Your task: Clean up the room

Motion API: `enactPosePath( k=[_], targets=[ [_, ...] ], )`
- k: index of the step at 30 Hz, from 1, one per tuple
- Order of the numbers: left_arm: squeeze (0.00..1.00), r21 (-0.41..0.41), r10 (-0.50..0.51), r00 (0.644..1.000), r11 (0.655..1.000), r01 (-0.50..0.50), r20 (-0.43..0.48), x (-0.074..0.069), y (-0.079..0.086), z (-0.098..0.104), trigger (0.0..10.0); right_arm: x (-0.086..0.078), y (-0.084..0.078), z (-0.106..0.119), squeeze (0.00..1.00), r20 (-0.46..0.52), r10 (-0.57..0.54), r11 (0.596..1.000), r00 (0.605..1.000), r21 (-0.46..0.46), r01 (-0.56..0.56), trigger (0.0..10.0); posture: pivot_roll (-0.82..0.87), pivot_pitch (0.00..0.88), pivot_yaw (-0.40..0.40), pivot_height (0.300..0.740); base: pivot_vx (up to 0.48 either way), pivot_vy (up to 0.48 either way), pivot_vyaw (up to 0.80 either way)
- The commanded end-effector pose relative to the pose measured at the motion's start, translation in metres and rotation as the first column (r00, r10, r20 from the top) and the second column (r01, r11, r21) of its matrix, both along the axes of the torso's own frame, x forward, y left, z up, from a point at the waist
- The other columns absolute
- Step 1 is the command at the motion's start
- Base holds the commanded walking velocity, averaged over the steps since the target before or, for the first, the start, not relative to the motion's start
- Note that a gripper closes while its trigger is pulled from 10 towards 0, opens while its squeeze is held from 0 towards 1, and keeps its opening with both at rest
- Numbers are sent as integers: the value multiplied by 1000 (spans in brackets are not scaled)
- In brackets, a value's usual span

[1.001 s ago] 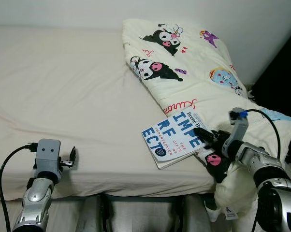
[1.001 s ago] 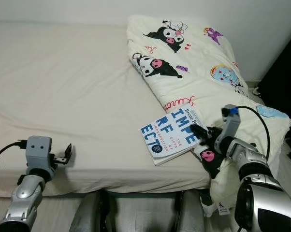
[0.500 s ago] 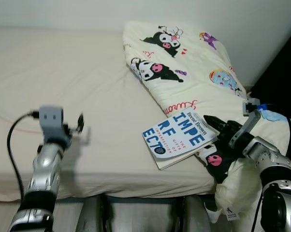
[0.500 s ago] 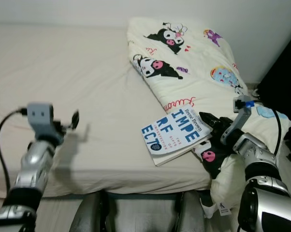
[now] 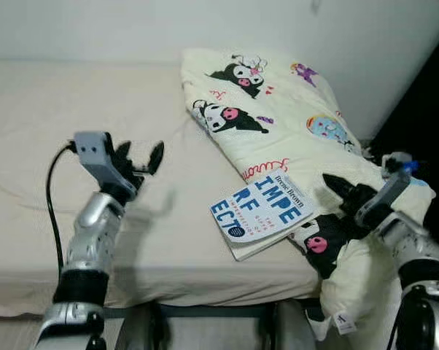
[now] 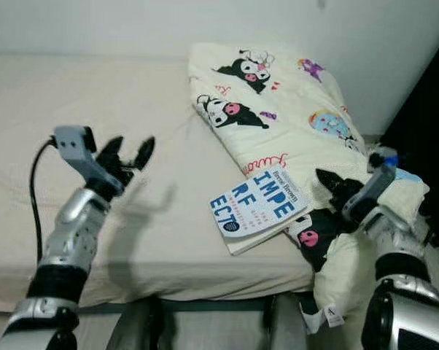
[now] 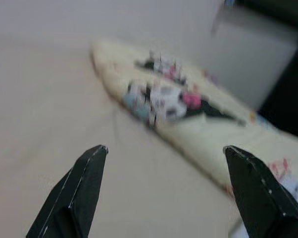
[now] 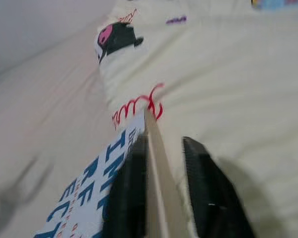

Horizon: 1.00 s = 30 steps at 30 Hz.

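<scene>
One book (image 5: 260, 214) on the bed (image 5: 81, 95), white cover with big blue letters, lying near the front edge and partly on the one cartoon-printed quilt (image 5: 292, 124) that runs along the bed's right side. Two claws in play. The left claw (image 5: 138, 154) is up in the air over the bare sheet, well apart from the book, fingers spread wide, holding nothing. The right claw (image 6: 329, 182) sits at the book's right edge over the quilt; its wrist view has the two black fingers (image 8: 130, 193) narrowly apart with the book's edge between them, the left finger clear of the cover.
</scene>
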State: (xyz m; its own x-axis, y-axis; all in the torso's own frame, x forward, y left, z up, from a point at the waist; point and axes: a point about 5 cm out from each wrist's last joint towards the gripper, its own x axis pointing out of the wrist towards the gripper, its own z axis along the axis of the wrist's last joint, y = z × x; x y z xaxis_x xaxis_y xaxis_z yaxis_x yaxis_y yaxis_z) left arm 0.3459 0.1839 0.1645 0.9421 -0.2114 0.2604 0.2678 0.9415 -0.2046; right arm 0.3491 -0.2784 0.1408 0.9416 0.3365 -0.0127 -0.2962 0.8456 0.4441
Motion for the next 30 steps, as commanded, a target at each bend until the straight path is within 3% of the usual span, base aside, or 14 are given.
enactPosePath(
  k=[1,6,13,18,19,25,30],
  targets=[
    [0,-9,-7,1000,1000,7,-23,-6,2,-7,10000,-1,1,-5,1000,-14,-16,1000,1000,20,16,10000,43,145,-29,530,0,0,0],
    [0,-5,-11,997,1000,10,-72,-25,9,-22,10000,6,14,-2,1000,3,16,999,1000,38,-16,10000,62,197,-48,530,0,0,0],
    [0,-11,-39,993,999,38,-108,-43,5,-30,10000,14,8,9,1000,-10,-72,997,997,13,73,10000,70,242,-56,530,0,0,0],
    [0,-8,-97,987,995,97,-129,-60,-10,-33,10000,17,19,-5,1000,-147,-62,989,987,-139,42,10000,81,292,-66,530,0,0,0],
    [0,-6,-109,985,994,109,-132,-63,-13,-33,10000,17,24,-8,0,-165,-36,990,986,-142,13,10000,85,303,-69,530,0,0,0],
    [0,-4,-131,982,991,132,-136,-72,-20,-28,10000,19,48,-12,0,-184,121,985,976,-102,-141,10000,93,319,-77,530,0,0,0],
    [0,-4,-132,982,991,133,-137,-74,-20,-26,10000,20,53,-11,0,-191,145,980,971,-106,-167,10000,95,323,-82,530,0,0,0]
  ],
)
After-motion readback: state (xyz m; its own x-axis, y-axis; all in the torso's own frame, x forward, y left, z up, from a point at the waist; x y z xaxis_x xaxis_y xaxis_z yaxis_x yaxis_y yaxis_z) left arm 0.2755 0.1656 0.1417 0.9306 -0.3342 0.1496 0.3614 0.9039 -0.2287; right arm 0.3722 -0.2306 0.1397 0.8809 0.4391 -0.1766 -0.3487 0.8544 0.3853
